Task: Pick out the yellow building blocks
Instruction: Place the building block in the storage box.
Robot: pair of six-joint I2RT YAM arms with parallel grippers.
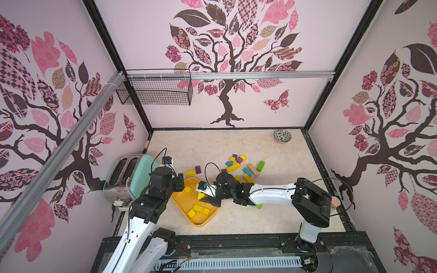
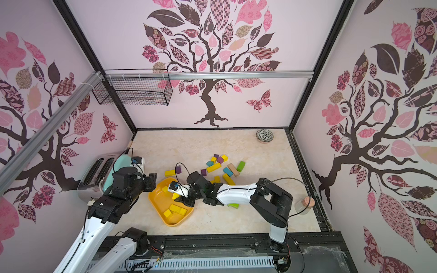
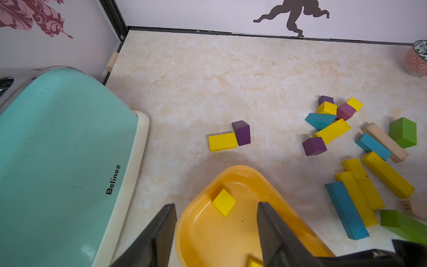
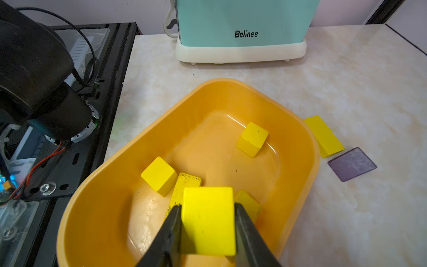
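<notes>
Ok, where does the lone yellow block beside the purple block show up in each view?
In a top view: lone yellow block on the table just behind the tray, purple block on its right.
In a top view: the block, same spot.
Left wrist: mid-picture, beyond the tray's rim.
Right wrist: just outside the tray's rim, beside the purple block.
Shared landmark: the tray.

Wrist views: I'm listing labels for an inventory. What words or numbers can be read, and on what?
"Belinee": on the toaster, mint side, in both wrist views.
"69": on a pale block at the edge of the left wrist view.
Dark marks on the yellow bar in the tray: too small to read.
</notes>
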